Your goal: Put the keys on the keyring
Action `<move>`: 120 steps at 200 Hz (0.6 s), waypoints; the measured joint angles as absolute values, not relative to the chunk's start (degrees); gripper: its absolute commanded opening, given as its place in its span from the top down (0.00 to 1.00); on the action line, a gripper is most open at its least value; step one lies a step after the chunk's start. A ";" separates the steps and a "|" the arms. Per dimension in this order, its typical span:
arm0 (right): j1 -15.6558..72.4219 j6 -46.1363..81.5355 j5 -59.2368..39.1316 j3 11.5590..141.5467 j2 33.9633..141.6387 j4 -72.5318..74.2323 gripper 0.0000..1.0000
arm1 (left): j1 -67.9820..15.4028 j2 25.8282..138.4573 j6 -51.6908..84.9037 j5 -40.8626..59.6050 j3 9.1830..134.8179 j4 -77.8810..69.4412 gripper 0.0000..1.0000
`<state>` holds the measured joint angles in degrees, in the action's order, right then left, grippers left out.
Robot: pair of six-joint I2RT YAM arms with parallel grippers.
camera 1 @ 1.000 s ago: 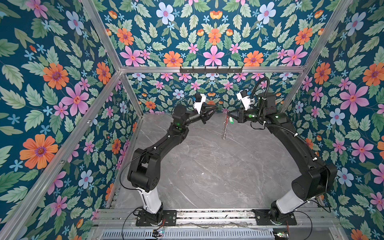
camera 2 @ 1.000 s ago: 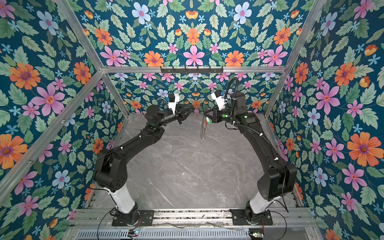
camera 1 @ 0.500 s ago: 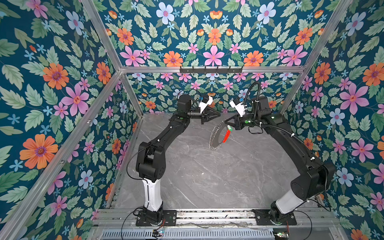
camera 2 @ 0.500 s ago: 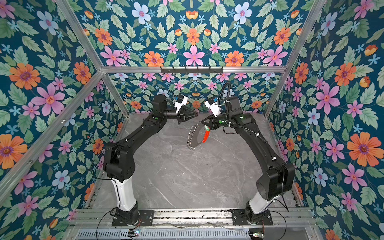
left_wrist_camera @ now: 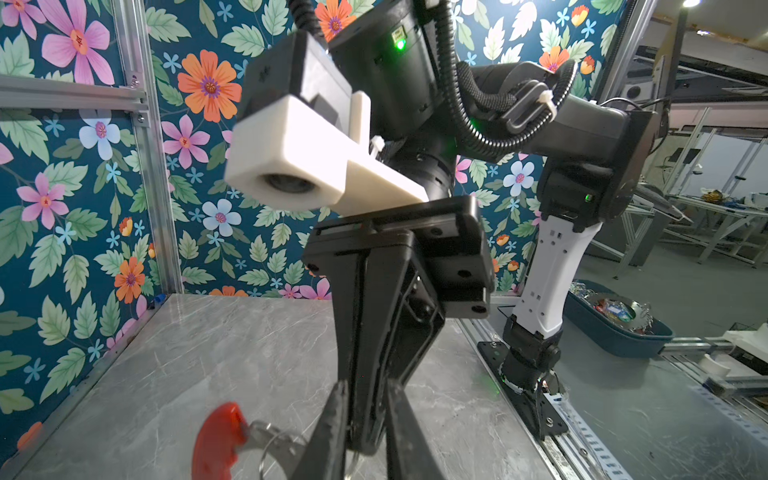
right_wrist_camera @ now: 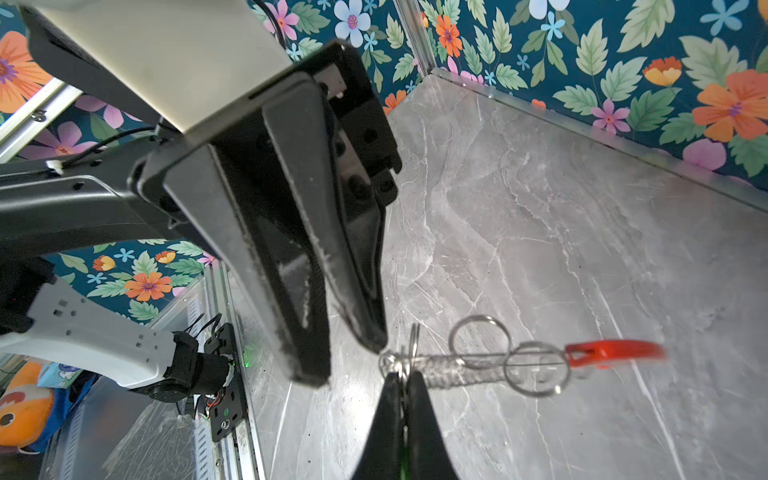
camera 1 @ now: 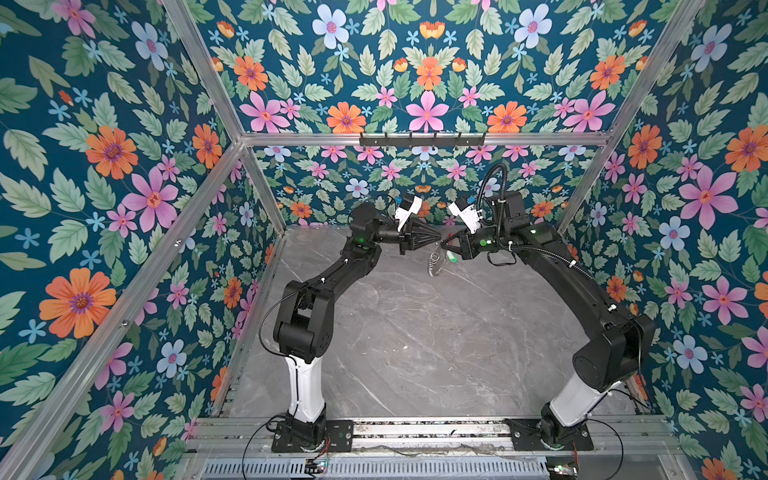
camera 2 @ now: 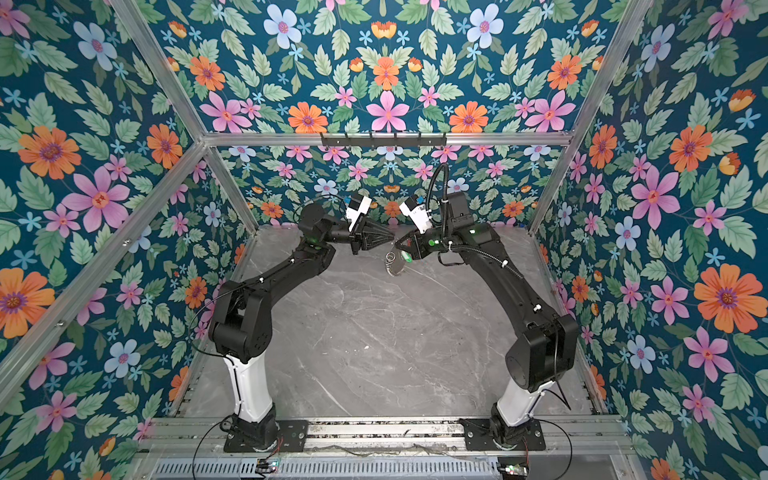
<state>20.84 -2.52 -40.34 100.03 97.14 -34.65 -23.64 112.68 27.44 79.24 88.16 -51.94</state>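
Observation:
Both grippers meet tip to tip above the table's far middle. My right gripper (right_wrist_camera: 402,376) is shut on the rim of the keyring (right_wrist_camera: 478,361), which sticks out edge-on with its silver loops and red arc (right_wrist_camera: 611,353). In both top views the keyring (camera 1: 434,264) (camera 2: 390,264) hangs below the tips. The key's green head (camera 1: 452,258) shows under the right fingers, and as a green sliver (right_wrist_camera: 402,461) between them. My left gripper (right_wrist_camera: 343,361) stands narrowly open, one fingertip (right_wrist_camera: 374,343) close beside the ring's gripped end. Nothing shows in its gap. In the left wrist view the right fingers appear between the left gripper's (left_wrist_camera: 368,432) jaws.
The grey marble table (camera 1: 415,332) is walled by floral panels on three sides. A black hook rail (camera 1: 422,139) runs along the back frame. Outside the cell, beyond the right arm's base, a blue bin (left_wrist_camera: 615,328) holds mixed items.
The keyring has swung from broadside to edge-on and come down with the right gripper. The two grippers have drawn closer, tip to tip. The left jaws have narrowed slightly.

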 measured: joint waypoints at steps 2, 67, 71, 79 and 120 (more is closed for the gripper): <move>20.86 -2.52 -40.34 100.03 97.12 -34.65 1.00 | -23.64 112.68 27.53 79.22 88.12 -51.96 0.82; 20.93 -2.48 -40.36 98.87 96.01 -34.48 1.00 | -22.15 108.16 15.42 71.61 87.33 -35.14 0.85; 20.93 -2.48 -40.38 98.83 95.98 -34.44 1.00 | -22.13 107.74 13.76 71.09 87.37 -33.34 0.85; 20.93 -2.48 -40.36 98.72 95.98 -34.46 1.00 | -22.13 107.18 11.29 70.32 87.35 -30.52 0.85; 20.88 -1.83 -41.19 98.70 95.98 -34.02 1.00 | -22.13 106.94 4.60 69.76 87.20 -22.00 0.81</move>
<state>20.88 -1.83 -41.19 98.70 95.98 -34.02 -22.13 106.94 4.60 69.76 87.20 -22.00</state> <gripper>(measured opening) 0.051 0.171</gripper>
